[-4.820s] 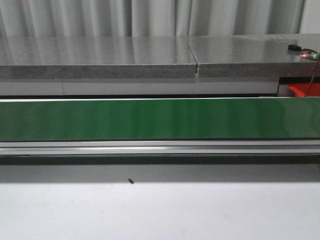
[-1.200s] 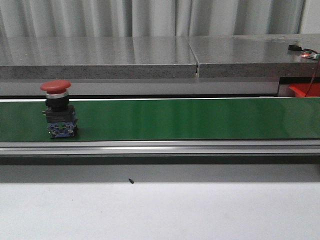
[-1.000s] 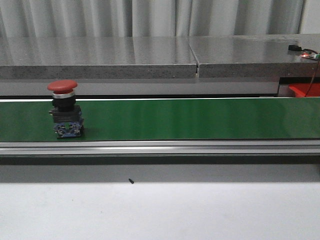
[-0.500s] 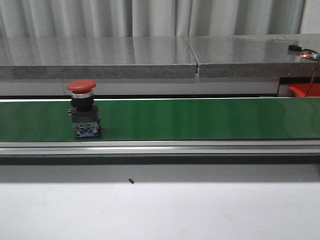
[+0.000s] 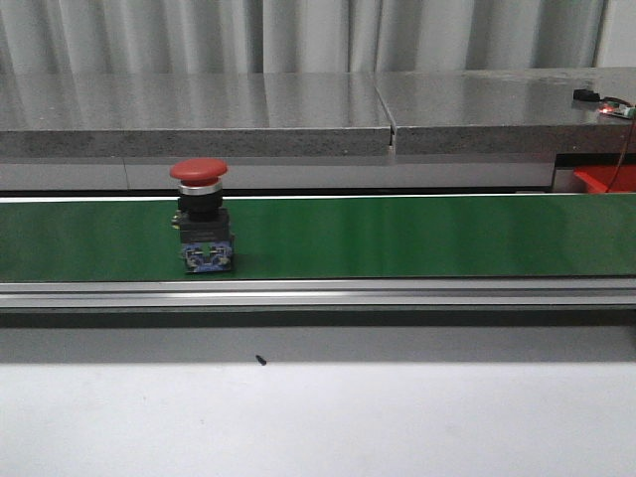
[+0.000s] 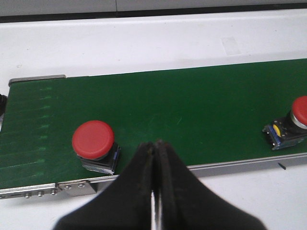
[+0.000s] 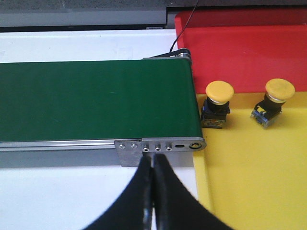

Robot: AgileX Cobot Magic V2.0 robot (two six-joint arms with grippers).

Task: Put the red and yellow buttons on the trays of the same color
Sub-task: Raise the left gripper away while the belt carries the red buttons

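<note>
A red button (image 5: 199, 214) stands upright on the green belt (image 5: 397, 234), left of centre. In the left wrist view one red button (image 6: 93, 140) sits near the belt's (image 6: 192, 105) end, just beside my shut, empty left gripper (image 6: 154, 146). A second red button (image 6: 295, 122) lies at that view's edge. My right gripper (image 7: 153, 160) is shut and empty, in front of the belt's other end (image 7: 96, 100). Beyond it lie the red tray (image 7: 240, 48) and the yellow tray (image 7: 259, 167), which holds two yellow buttons (image 7: 218, 103) (image 7: 274, 101). Neither gripper shows in the front view.
The belt has an aluminium rail (image 5: 318, 293) along its near side and a grey stone ledge (image 5: 199, 124) behind it. The white table (image 5: 318, 417) lies in front. A corner of the red tray (image 5: 601, 179) shows at the far right, with a small circuit board (image 5: 601, 101) above it.
The belt was bare 4.8 s ago. A red button came in from the left and has moved steadily right along the belt, staying upright.
</note>
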